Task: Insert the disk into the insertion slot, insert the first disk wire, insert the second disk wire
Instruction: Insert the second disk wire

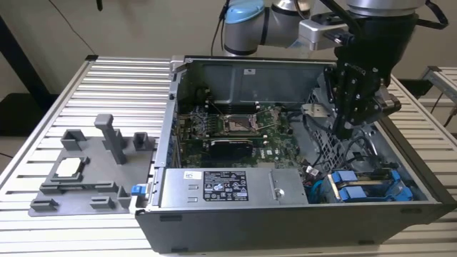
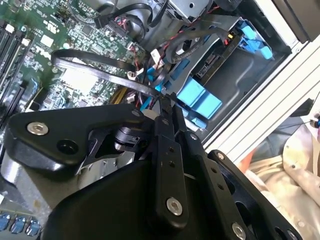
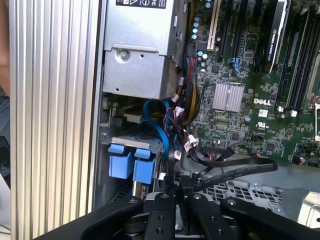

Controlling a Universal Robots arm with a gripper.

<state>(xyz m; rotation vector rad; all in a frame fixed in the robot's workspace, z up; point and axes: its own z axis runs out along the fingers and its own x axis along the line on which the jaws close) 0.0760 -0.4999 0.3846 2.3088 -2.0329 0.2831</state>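
Observation:
The disk in its bright blue caddy (image 1: 364, 188) sits in the bay at the near corner of the open computer case, on the exterior view's right. Its blue tabs (image 3: 130, 164) point toward the case interior, and the caddy (image 2: 200, 100) lies just beyond my fingertips. My gripper (image 1: 343, 130) hangs inside the case above the drive cage, behind the disk. In both wrist views the black fingers are pressed together on the end of a flat black wire (image 2: 100, 74). From my gripper (image 3: 178, 181) this wire (image 3: 235, 170) loops over the green motherboard. My gripper (image 2: 166, 97) points almost straight down.
A grey labelled power-supply box (image 1: 221, 188) fills the case's near side beside the disk bay. Red, black and blue cables (image 3: 172, 132) bunch between that box and the caddy. A grey plastic fixture (image 1: 93, 166) stands on the slatted aluminium table (image 1: 107, 91) at the exterior view's left.

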